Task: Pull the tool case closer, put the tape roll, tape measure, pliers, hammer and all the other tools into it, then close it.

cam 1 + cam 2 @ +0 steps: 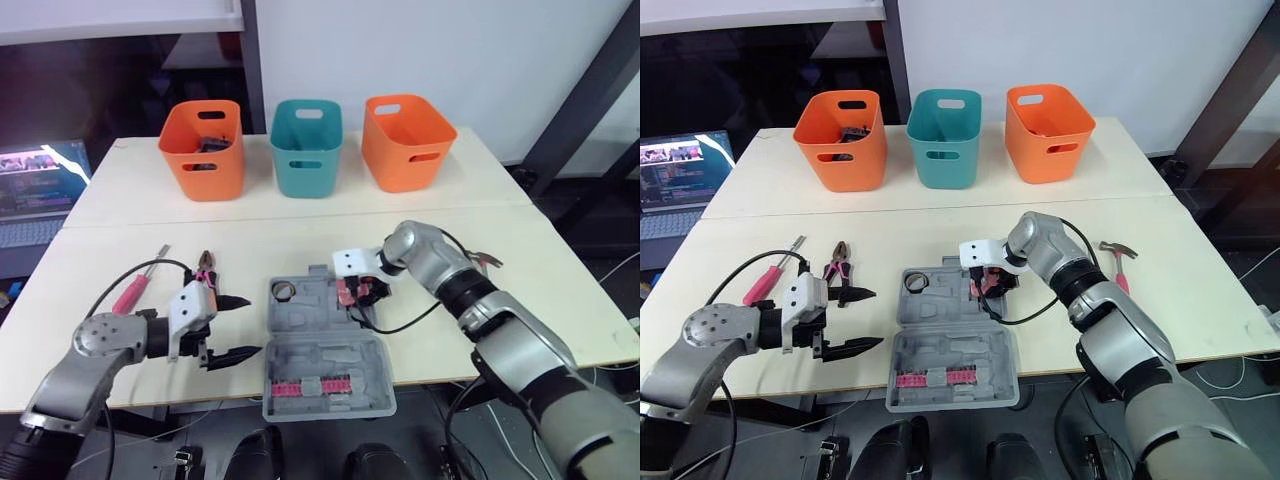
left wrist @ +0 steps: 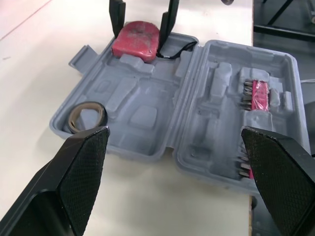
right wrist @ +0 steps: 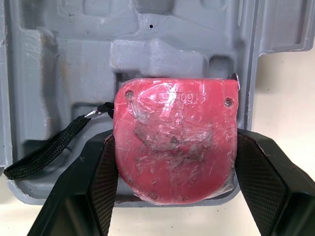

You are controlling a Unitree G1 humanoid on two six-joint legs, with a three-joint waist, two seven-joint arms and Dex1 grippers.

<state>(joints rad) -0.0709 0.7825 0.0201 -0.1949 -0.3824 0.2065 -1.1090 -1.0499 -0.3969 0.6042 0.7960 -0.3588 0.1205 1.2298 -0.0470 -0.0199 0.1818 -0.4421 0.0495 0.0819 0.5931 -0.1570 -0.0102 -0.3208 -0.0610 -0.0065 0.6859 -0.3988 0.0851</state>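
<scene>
Packing is partly done: your tool case [image 1: 310,318] lies open at the front edge of the worktop [image 1: 300,240], and the tape roll [image 1: 283,291] sits inside it. Your right claw [image 1: 360,293] grips the red tape measure [image 3: 174,147] over the case's far right corner, not yet released. Your left claw [image 1: 250,326] hangs open just left of the case. The pliers [image 1: 207,268] and screwdriver [image 1: 135,288] lie toward the left edge and the hammer [image 1: 1118,262] toward the right. Closing the case comes last.
</scene>
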